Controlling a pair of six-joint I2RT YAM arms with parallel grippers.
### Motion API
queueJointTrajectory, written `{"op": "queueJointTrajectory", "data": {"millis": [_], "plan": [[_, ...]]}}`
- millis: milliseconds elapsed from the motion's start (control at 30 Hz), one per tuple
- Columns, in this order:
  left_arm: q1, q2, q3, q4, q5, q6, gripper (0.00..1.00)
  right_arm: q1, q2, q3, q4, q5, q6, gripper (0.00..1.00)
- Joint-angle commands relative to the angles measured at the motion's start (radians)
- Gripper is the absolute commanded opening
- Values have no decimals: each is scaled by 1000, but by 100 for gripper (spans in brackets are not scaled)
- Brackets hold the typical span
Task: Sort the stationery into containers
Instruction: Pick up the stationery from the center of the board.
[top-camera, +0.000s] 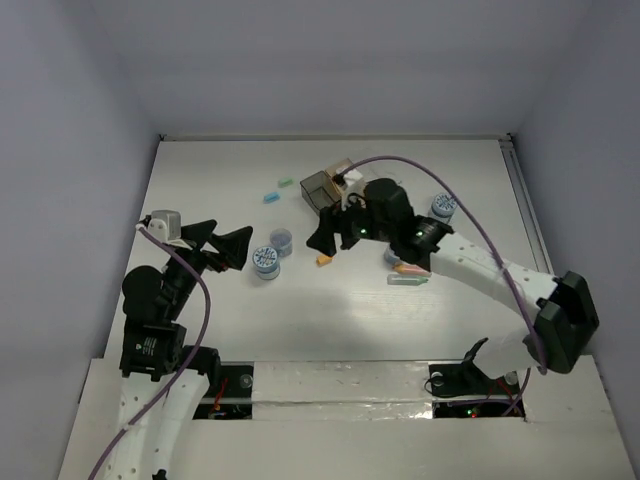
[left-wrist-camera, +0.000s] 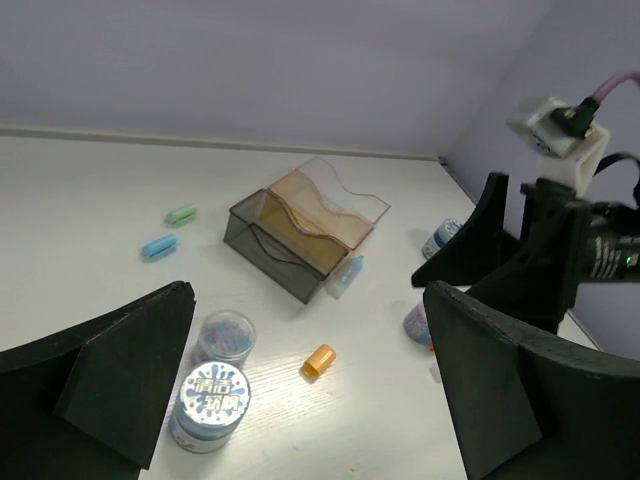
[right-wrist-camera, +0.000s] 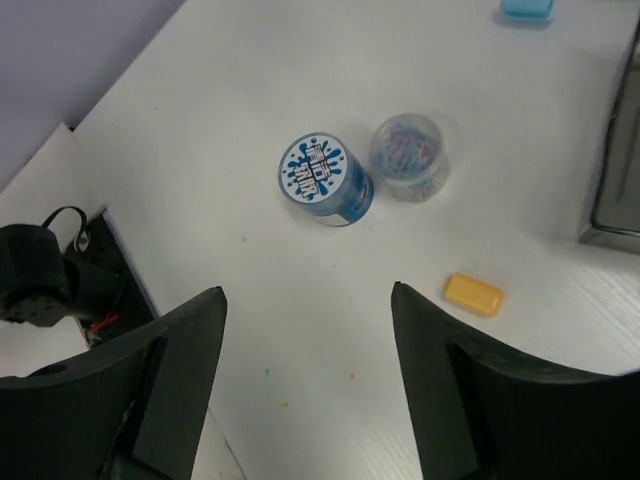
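The containers (top-camera: 325, 186), joined dark grey, tan and clear boxes, stand at the table's middle back and also show in the left wrist view (left-wrist-camera: 300, 228). A blue-and-white roll (top-camera: 266, 262) and a purplish-grey cylinder (top-camera: 282, 240) stand together, with an orange stick (top-camera: 324, 259) to their right. My left gripper (top-camera: 228, 243) is open and empty, just left of the roll (left-wrist-camera: 208, 402) and cylinder (left-wrist-camera: 224, 337). My right gripper (top-camera: 333, 238) is open and empty above the table near the orange stick (right-wrist-camera: 473, 294), in front of the containers.
A light blue stick (top-camera: 270, 197) and a green stick (top-camera: 285, 183) lie left of the containers. A second roll (top-camera: 443, 207), another cylinder (top-camera: 393, 257) and pastel sticks (top-camera: 408, 276) lie under the right arm. A pale blue stick (left-wrist-camera: 347, 275) rests against the boxes.
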Motion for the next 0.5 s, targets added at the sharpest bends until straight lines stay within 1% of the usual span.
{"op": "queueJointTrajectory", "data": {"millis": [0, 67, 100, 133, 167, 267, 300, 333, 367, 400, 433, 467], "plan": [[0, -31, 66, -29, -115, 33, 99, 95, 96, 98, -33, 161, -65, 70], [0, -38, 75, -62, -181, 36, 99, 118, 169, 148, -38, 188, -70, 40], [0, -44, 78, -66, -197, 38, 99, 129, 191, 165, -46, 196, -70, 28], [-11, -57, 81, -69, -212, 41, 99, 147, 209, 181, -50, 204, -65, 0], [-11, -61, 85, -74, -258, 44, 99, 158, 228, 198, -61, 222, -68, 0], [-32, -75, 88, -82, -306, 56, 99, 198, 292, 248, -96, 266, -79, 0], [-41, -78, 89, -83, -306, 56, 98, 207, 321, 268, -110, 277, -81, 3], [-42, -83, 86, -80, -304, 55, 66, 207, 334, 278, -115, 286, -82, 29], [-51, -83, 83, -76, -310, 59, 41, 221, 344, 285, -119, 297, -82, 45], [-51, -83, 85, -82, -321, 59, 19, 233, 355, 293, -125, 300, -81, 58], [-51, -81, 86, -86, -322, 58, 0, 233, 377, 310, -130, 302, -79, 78], [-60, -81, 88, -97, -370, 56, 0, 244, 389, 320, -139, 305, -76, 85]]}}
